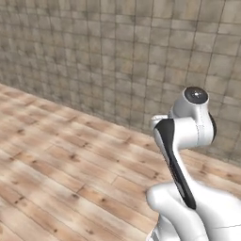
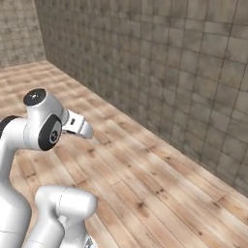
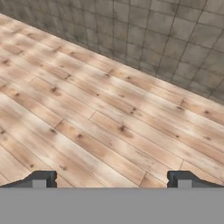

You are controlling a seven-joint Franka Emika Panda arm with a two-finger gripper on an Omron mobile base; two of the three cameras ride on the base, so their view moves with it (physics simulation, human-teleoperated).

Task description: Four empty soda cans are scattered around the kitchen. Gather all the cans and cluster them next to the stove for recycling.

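The soda cans and the stove are out of view. My gripper (image 3: pixel 112 179) is open, its two dark fingertips (image 3: pixel 41 178) standing far apart with nothing between them. It looks down at a slant over bare wood plank floor (image 3: pixel 100 127). In the left base view my white arm (image 1: pixel 186 141) is folded up close to the base, and the right base view shows the arm (image 2: pixel 38 128) the same way.
A tan tiled wall (image 1: pixel 117 56) runs along the far side of the plank floor (image 1: pixel 61 164). In the right base view the wall (image 2: pixel 160 72) meets another wall at a corner on the far left. The floor (image 2: pixel 145 184) lies ahead.
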